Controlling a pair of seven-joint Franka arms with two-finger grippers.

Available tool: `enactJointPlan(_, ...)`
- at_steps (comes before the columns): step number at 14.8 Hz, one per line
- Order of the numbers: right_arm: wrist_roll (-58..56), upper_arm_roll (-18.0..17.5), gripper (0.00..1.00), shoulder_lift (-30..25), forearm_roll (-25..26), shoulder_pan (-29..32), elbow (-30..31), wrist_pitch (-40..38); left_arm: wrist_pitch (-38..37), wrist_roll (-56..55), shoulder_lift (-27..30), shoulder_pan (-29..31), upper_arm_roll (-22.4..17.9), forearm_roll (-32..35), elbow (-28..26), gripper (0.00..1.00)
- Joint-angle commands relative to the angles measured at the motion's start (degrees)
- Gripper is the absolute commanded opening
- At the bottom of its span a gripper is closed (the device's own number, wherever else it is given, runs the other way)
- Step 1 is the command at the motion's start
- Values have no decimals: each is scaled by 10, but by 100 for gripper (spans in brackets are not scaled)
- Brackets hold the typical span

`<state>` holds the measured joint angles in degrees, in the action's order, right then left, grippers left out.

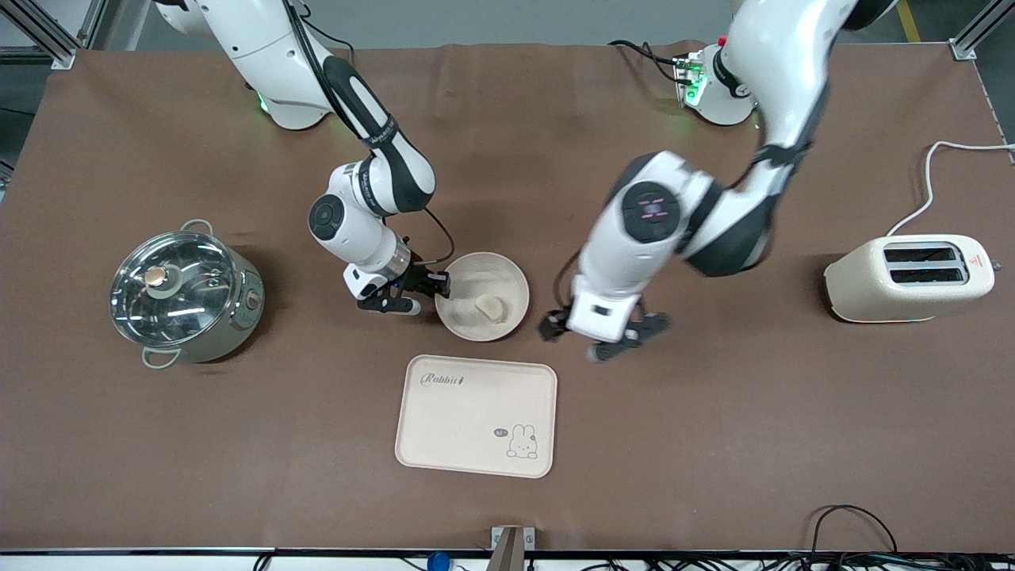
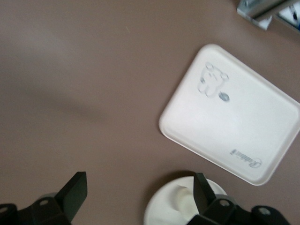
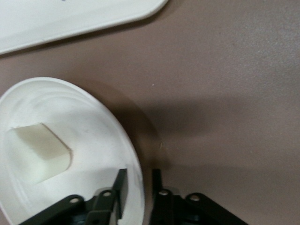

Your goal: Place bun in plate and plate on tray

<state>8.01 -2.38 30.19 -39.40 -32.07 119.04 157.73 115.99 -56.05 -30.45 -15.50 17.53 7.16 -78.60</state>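
The bun (image 1: pixel 490 307) lies in the round cream plate (image 1: pixel 476 277), which rests on the brown table just farther from the front camera than the tray (image 1: pixel 476 416). My right gripper (image 1: pixel 438 285) is closing on the plate's rim at the right arm's end. In the right wrist view one finger of the right gripper (image 3: pixel 139 176) is inside the plate (image 3: pixel 84 122) and one is outside, with the bun (image 3: pixel 40 152) close by and the tray's edge (image 3: pixel 56 18) also in view. My left gripper (image 1: pixel 607 339) is open and empty over bare table beside the plate. The left wrist view shows the left gripper (image 2: pixel 139 194), the tray (image 2: pixel 234 117), the plate (image 2: pixel 159 213) and the bun (image 2: pixel 183 201).
A steel pot with a glass lid (image 1: pixel 186 293) stands toward the right arm's end. A cream toaster (image 1: pixel 908 277) with a white cord stands toward the left arm's end.
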Motion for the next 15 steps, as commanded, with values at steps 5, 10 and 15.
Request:
enactJointPlan(5, -10, 0, 0, -1, -16, 4, -7, 5, -165, 308, 147, 178, 5, 0, -24, 100)
enactJointPlan(10, -5, 4, 0, 12, -55, 20, -124, -48, -275, 441, 239, 233, 3, -6, -25, 100)
enactJointPlan(15, 0, 5, 0, 143, -48, 64, -302, -71, -322, 516, 330, 233, -36, -64, -73, 100)
